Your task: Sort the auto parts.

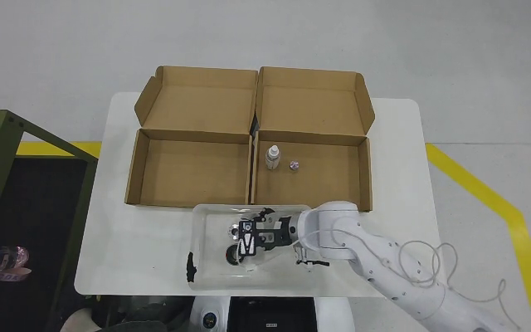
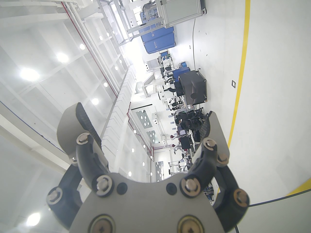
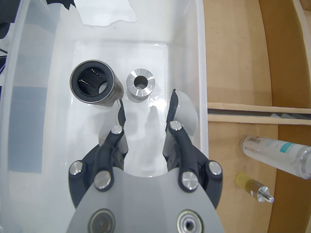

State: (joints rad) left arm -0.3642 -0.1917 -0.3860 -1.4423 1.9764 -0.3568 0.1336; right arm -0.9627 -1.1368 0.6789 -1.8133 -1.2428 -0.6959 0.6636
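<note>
right gripper (image 3: 147, 104) spread apart, empty | steel bushing (image 3: 141, 82) just ahead of it | inside clear bin (image 3: 200, 49)

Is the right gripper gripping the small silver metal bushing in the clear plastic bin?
No, the right gripper is open, and the small silver metal bushing lies free in the clear plastic bin.

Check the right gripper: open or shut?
Open: the right gripper has its fingers apart, empty, inside the clear bin near the silver bushing.
</note>
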